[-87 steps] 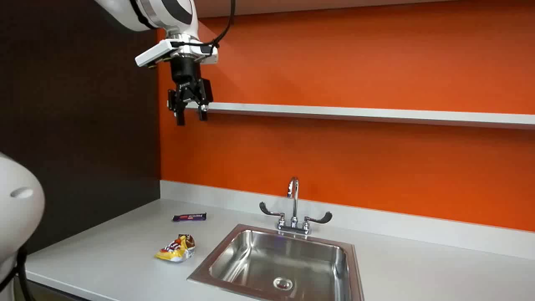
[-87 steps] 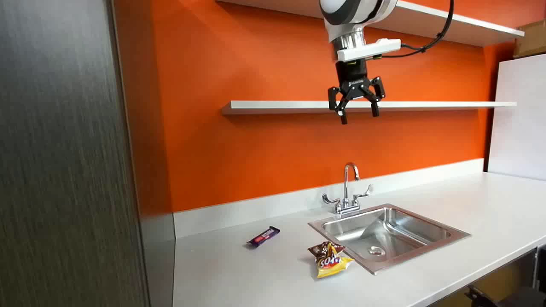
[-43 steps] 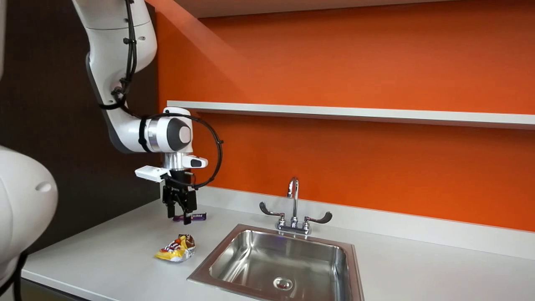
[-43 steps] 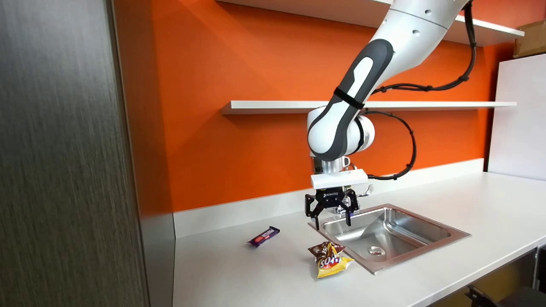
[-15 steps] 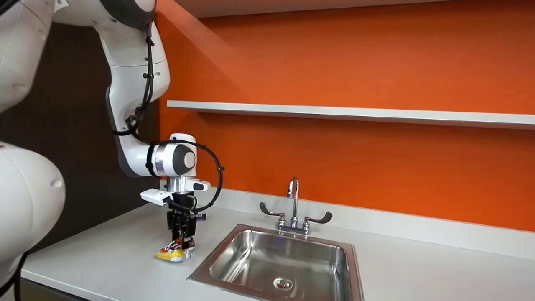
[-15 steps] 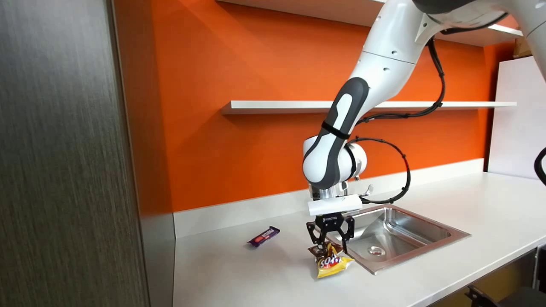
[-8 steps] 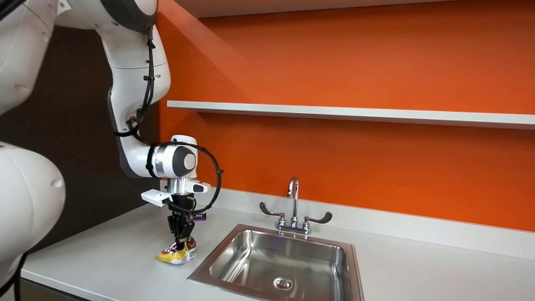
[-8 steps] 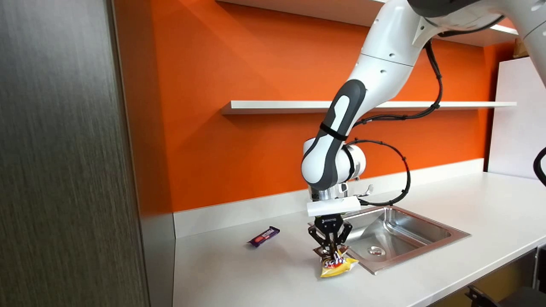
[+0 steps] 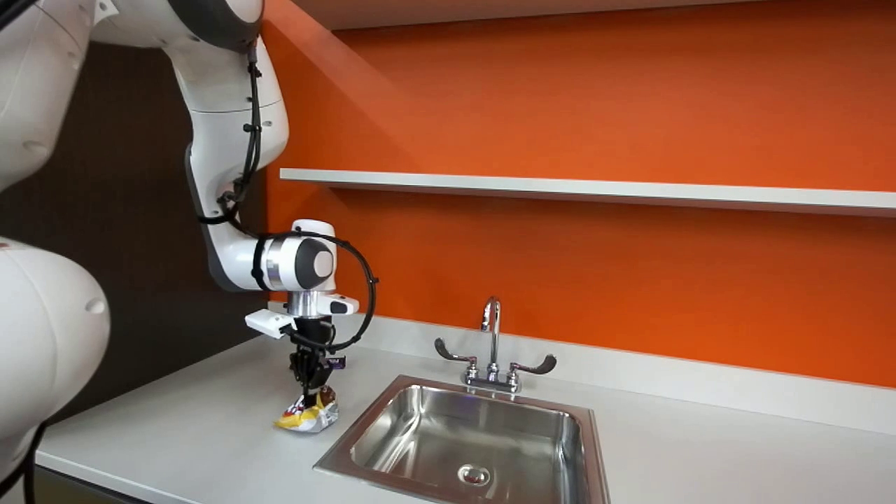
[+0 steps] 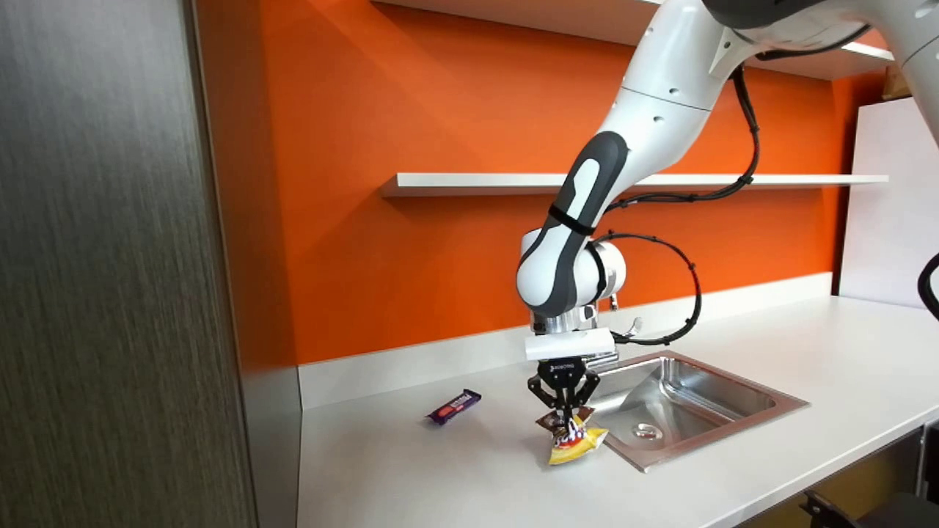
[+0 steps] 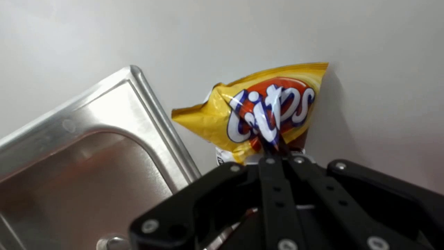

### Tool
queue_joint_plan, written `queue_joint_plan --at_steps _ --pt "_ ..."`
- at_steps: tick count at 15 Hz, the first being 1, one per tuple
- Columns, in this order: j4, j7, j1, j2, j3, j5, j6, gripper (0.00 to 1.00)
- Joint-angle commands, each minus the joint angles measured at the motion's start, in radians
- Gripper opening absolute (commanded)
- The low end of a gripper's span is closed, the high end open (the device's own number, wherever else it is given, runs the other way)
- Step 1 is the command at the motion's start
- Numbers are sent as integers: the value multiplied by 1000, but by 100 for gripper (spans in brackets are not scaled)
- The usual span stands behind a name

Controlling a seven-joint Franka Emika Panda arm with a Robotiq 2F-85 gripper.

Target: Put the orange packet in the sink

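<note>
Gripper (image 10: 567,421) has drawn in over the last second: fingers (image 11: 272,173) that stood apart astride the yellow packet (image 11: 253,114) now pinch a crumpled fold of it. Packet has come slightly upward with them, film creased toward the tips. Whether its underside is off the counter (image 10: 411,469) cannot be told; if so, only just.

Position: packet just beside the sink (image 10: 733,428), outside it. Wrist view puts the sink at 8 o'clock from the packet. In an exterior view the purple bar (image 10: 453,407) lies well apart, between 9 and 10 o'clock of the packet.

Task says orange; packet is mostly yellow with a red oval, likely the one meant. Grasp looks made, so work probably turns from reaching to carrying, sink part not yet done. Next move likely calls for height over the rim before travelling across. Risk: pinch seems to take film more than bulk, so the bag may sag, swing or slip
</note>
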Motion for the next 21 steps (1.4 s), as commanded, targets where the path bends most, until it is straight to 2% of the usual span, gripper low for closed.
queue_joint_plan --at_steps 1,7,12,17,21 --pt "34 32 17 -54 -38 -36 -50 0" --pt "98 25 -12 -73 -70 -43 -79 0" --pt "140 23 -63 -45 -140 -64 -85 0" --pt "196 9 -136 2 -202 -62 -90 0" --pt "240 -4 -172 72 -214 -44 -88 0"
